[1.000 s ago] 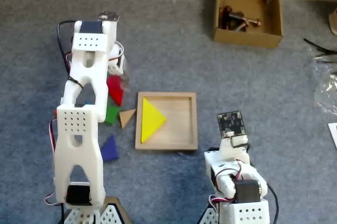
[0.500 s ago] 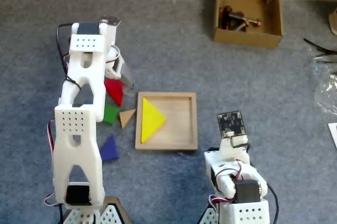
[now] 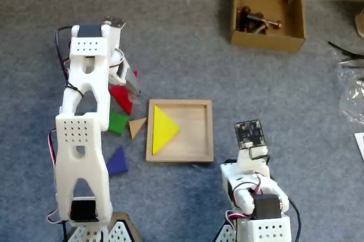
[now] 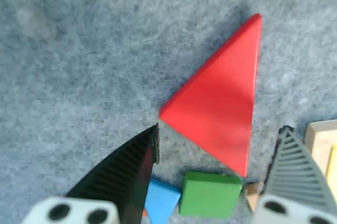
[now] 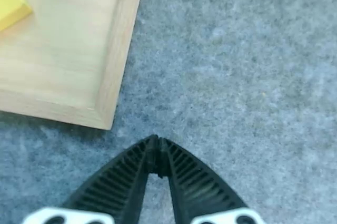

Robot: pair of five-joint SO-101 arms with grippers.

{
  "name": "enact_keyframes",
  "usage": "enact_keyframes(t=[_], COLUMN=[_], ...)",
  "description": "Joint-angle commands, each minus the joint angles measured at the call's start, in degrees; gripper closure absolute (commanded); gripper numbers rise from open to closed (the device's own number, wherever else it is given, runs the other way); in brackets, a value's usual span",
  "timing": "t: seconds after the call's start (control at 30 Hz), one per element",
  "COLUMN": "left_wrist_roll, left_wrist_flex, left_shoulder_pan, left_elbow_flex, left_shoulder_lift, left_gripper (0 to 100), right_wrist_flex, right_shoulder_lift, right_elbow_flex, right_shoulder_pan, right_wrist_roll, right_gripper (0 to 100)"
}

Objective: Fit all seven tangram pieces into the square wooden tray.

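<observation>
The square wooden tray (image 3: 180, 103) lies mid-table with a yellow triangle (image 3: 162, 129) in its left half. Left of it on the grey carpet are a red triangle (image 3: 122, 97), a green square (image 3: 118, 122), a small tan triangle (image 3: 136, 126) and a dark blue piece (image 3: 118, 161). My left gripper (image 4: 218, 138) hangs open over the red triangle (image 4: 221, 110), one finger on each side of its near corner. Near it are the green square (image 4: 208, 194) and a light blue piece (image 4: 160, 203). My right gripper (image 5: 157, 154) is shut and empty, on the carpet just off the tray's corner (image 5: 117, 55).
A cardboard box (image 3: 267, 15) with small parts stands at the back right. Cables and a plastic bag (image 3: 352, 82) lie at the right edge. Open carpet stretches between the tray and the box.
The left arm has swung a little farther left, uncovering more of the red triangle. The right arm and the pieces have not moved.
</observation>
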Motion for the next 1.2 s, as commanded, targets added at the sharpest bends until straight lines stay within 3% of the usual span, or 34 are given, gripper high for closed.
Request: enact_keyframes(t=[0.0, 1.17], left_wrist_roll=[-0.6, -0.5], left_wrist_flex=[0.0, -6.2], left_shoulder_pan=[-0.9, 1.4], left_elbow_flex=[-0.8, -1.0], left_shoulder_lift=[-4.3, 6.5], left_gripper=[68, 68], right_wrist_flex=[-1.0, -1.0], right_shoulder_lift=[-0.5, -0.5], right_elbow_flex=[6.7, 6.7], right_shoulder_pan=[-0.6, -0.6], right_wrist_roll=[-0.4, -0.4], right_gripper=[99.3, 99.3])
